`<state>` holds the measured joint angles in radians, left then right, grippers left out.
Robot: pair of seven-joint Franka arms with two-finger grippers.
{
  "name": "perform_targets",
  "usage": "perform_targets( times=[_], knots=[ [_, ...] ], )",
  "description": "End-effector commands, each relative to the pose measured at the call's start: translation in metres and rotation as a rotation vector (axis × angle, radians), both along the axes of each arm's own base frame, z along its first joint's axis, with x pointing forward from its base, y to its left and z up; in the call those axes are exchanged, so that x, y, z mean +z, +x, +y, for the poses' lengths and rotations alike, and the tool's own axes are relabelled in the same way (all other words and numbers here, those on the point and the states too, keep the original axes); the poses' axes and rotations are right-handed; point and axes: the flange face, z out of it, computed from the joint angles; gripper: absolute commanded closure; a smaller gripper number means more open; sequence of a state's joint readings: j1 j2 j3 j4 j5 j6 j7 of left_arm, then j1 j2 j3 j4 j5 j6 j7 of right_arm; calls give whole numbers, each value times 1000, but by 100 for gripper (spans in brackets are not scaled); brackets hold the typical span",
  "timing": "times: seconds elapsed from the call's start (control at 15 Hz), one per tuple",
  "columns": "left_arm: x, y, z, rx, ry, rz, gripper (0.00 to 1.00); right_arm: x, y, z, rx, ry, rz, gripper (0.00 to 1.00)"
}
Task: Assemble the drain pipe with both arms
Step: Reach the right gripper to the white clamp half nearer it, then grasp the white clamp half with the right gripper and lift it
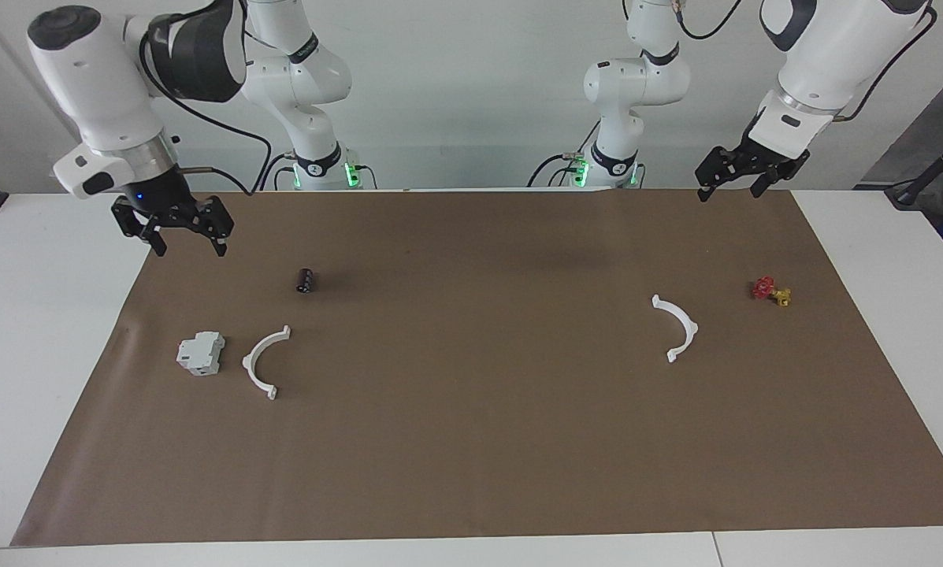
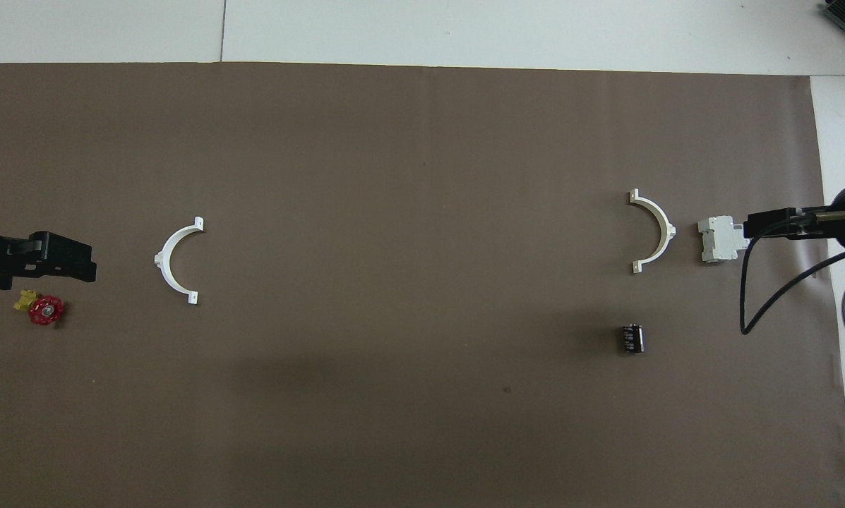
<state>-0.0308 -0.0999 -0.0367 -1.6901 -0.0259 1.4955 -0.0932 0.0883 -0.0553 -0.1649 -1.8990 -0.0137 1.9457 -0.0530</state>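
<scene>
1. Here, the drain pipe is seen as two separate white half-rings lying flat on the brown mat (image 1: 471,441), well apart from each other.
2. One half-ring (image 1: 265,362) is found toward the right arm's end of the table, just beside a grey-white boxy block (image 1: 200,353) and not touching it; a small dark cylinder (image 1: 305,280) lies nearer to the robots than this half-ring.
3. The other half-ring (image 1: 677,328) is found toward the left arm's end, near a small red-and-yellow valve piece (image 1: 770,290), which sits slightly nearer to the robots.
4. The right gripper (image 1: 187,242) is held in the air over the mat's edge at the right arm's end, with its jaws spread wide and nothing between them.
5. The left gripper (image 1: 729,189) is held raised over the mat's edge at the left arm's end, its jaws likewise wide and empty.
</scene>
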Motion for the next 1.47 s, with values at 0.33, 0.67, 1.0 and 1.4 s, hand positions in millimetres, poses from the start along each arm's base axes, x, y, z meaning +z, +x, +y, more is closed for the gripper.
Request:
perform_targets(
  times=[0.33, 0.67, 1.0, 1.4],
  knots=[
    [0, -1, 5, -5, -14, -7, 0, -160, 59, 4, 58, 56, -12, 0],
    [0, -1, 4, -7, -14, -7, 0, -218, 49, 4, 103, 30, -14, 0],
    [-2, -2, 4, -7, -14, -5, 0, -240, 48, -2, 133, 18, -5, 1],
    [-3, -3, 4, -5, -13, -4, 0, -247, 46, 1, 134, 19, 3, 42]
  ],
)
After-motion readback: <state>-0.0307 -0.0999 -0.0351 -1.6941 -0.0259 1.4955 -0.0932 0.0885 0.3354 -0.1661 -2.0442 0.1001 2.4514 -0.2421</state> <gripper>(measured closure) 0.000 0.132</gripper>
